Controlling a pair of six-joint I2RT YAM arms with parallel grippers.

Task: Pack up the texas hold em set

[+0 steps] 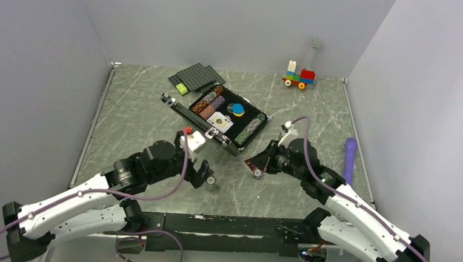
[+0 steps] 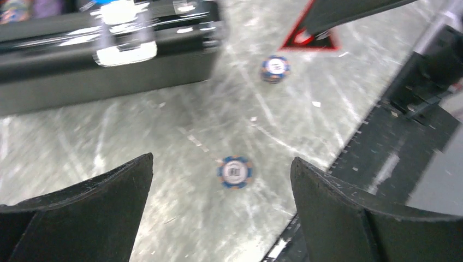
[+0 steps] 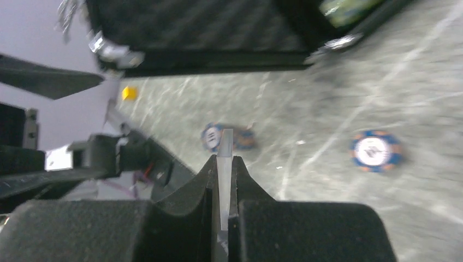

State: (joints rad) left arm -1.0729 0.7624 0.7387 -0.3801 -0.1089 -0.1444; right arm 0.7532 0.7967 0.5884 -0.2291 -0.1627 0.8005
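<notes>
On the table (image 1: 132, 131) just before the open briefcase (image 1: 200, 124), two loose stacks of chips (image 2: 274, 68). Left gripper (image 2: 221, 160) spread wide, empty, above the nearer stack (image 2: 235, 172). Right gripper (image 3: 224, 158) pinched on a thin pale sliver (image 3: 224, 148), perhaps a playing card edge-on; narrow grip, liable to slip.

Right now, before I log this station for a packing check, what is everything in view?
briefcase: one, black with silver trim, open, table centre
chip rows: several, multicoloured, in the briefcase
cards: count unclear, white, in the briefcase
blue disc: one, in the briefcase
loose chip stacks: two, blue-white-orange, on the table before the briefcase
baseplates: seemingly two, dark grey, behind the briefcase
small brick: one, yellow-green, on the baseplates
toy car: one, multicoloured, back right
purple object: one, right table edge
left claw: open, above one loose chip stack
right claw: shut on a thin pale piece, perhaps a playing card
</notes>
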